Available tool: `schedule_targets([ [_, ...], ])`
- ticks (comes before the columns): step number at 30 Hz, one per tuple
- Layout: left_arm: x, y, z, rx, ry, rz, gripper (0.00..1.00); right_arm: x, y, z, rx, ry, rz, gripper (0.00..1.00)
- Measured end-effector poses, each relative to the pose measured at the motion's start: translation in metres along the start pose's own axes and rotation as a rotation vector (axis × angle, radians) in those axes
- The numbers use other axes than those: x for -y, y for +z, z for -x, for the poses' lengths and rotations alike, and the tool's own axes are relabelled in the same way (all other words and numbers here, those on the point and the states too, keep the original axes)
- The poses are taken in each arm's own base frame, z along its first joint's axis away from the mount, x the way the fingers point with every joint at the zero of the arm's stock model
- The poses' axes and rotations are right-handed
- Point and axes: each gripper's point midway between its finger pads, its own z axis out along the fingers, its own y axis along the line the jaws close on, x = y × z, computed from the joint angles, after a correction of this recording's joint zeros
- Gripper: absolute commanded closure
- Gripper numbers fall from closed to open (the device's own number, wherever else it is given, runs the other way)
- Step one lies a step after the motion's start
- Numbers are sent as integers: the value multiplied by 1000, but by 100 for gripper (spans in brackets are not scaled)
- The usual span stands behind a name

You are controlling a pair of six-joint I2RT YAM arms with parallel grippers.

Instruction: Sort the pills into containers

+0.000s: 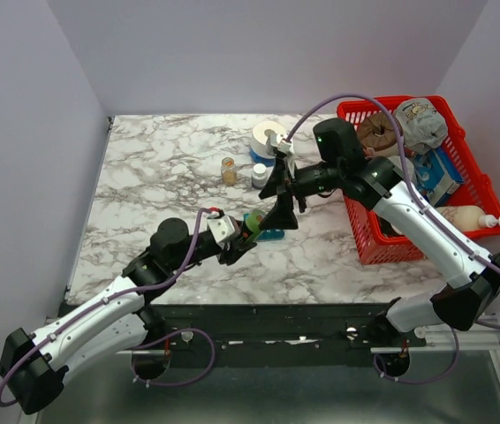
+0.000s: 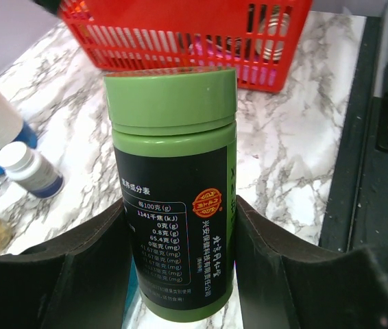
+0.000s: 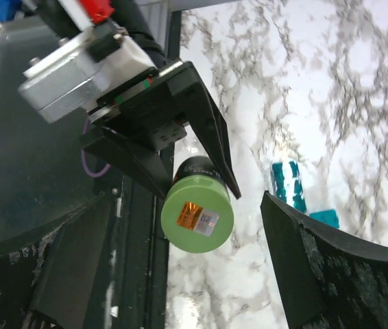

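The left gripper [image 1: 244, 234] is clamped on the lower body of a green pill bottle [image 2: 170, 199]. One black finger presses each side of its dark label, and the green cap is still on. The bottle is over the middle of the worktop [image 1: 162, 168], towards its near edge, and it looks to be held clear of the marble.

The right gripper [image 1: 283, 199] hangs just above the bottle with its jaws spread wide and nothing between them. In the right wrist view the cap sits in the gap between the two fingers and touches neither.

The teal-blue pill organizer [image 3: 288, 186] lies flat on the worktop just to the right of the bottle, partly hidden under the right gripper. Whether any of its lids is up cannot be told.

Towards the far edge stand a small amber bottle [image 1: 229, 170], a small white bottle [image 1: 259, 175] and a white-and-blue container [image 1: 263, 132], close together. A red mesh basket [image 1: 369, 238] holding assorted packages fills the far right corner.
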Motion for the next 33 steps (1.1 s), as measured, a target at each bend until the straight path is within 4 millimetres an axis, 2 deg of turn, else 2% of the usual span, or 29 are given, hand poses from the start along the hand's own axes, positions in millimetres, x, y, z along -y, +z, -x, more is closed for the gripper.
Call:
schedule_targets([
  [6, -15, 2, -6, -24, -42, 90, 100, 19, 7, -24, -50, 225, -119, 1],
  [10, -19, 6, -11, -36, -60, 108, 100, 30, 9, -27, -61, 291, -173, 1],
  [14, -21, 9, -12, -36, -72, 114, 100, 41, 14, -25, -65, 328, -200, 6],
  [16, -21, 9, -12, -35, -73, 116, 100, 45, 18, -29, -76, 349, -204, 12],
  [19, -23, 10, -10, -27, -70, 122, 100, 49, 26, -38, -99, 385, -198, 28],
  [22, -25, 9, -9, -26, -69, 134, 100, 47, 30, -42, -113, 402, -182, 65],
  [23, -26, 9, -10, -29, -70, 141, 100, 46, 29, -42, -115, 403, -178, 84],
  [25, -26, 9, -8, -21, -67, 142, 100, 44, 29, -39, -113, 396, -164, 90],
  [28, -25, 9, -1, 2, -54, 134, 100, 39, 28, -32, -107, 334, -124, 92],
  [31, -18, 7, 6, 27, -36, 93, 100, 27, 25, -27, -112, 172, -23, 90],
  [33, -10, 7, 7, 32, -22, 43, 100, 17, 22, -30, -119, -29, 65, 87],
])
